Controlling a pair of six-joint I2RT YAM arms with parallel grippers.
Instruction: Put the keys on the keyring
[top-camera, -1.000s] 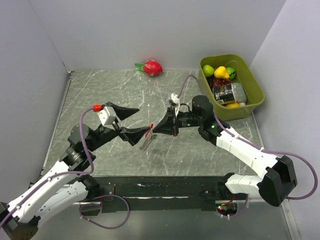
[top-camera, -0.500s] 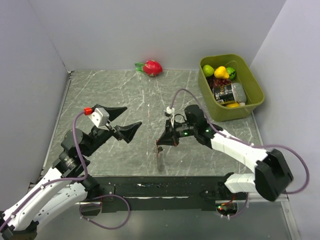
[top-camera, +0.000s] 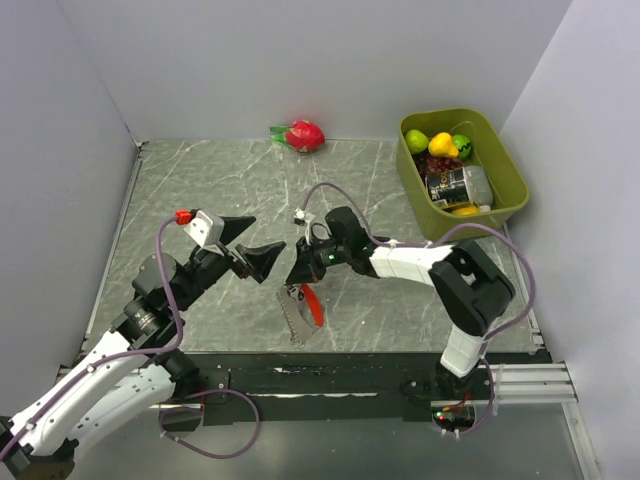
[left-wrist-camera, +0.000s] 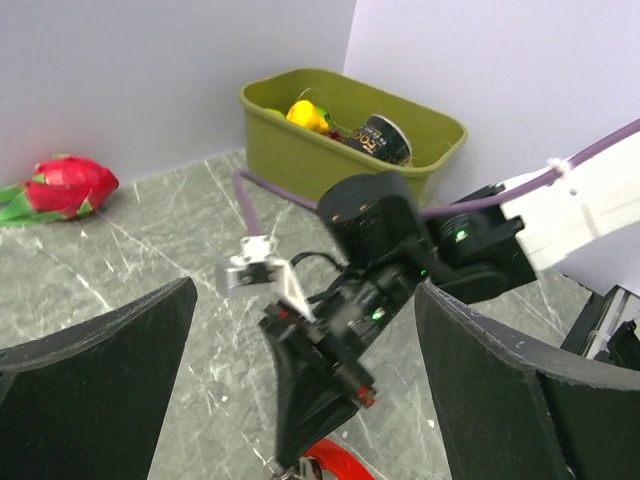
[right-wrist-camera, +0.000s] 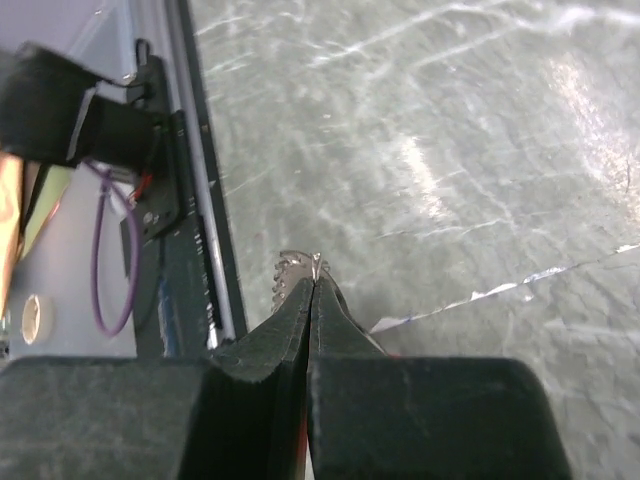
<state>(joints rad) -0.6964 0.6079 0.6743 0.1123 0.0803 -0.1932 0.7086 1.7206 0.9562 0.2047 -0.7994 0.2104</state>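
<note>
My right gripper (top-camera: 297, 277) is shut on the keyring (top-camera: 311, 304), a thin red loop with a silvery chain (top-camera: 293, 319) hanging from it low over the marble table (top-camera: 220, 180), near the front edge. In the right wrist view the jaws (right-wrist-camera: 315, 286) are pressed together, and a silvery toothed piece (right-wrist-camera: 290, 270) pokes out past the tips. I cannot pick out the keys apart from that bunch. My left gripper (top-camera: 252, 249) stands wide open just left of the right one. Its view shows the right gripper (left-wrist-camera: 312, 410) between its fingers (left-wrist-camera: 95, 385), with the red loop (left-wrist-camera: 342, 466) below.
A red dragon fruit (top-camera: 303, 134) lies at the back wall. A green bin (top-camera: 462, 172) with fruit and a can stands at the back right. A black rail (top-camera: 330, 380) runs along the near edge. The right arm's purple cable (top-camera: 345, 190) arcs over the table.
The right gripper has swung left and toward the near edge, carrying the keyring. The left gripper drew back from the keyring and stays open.
</note>
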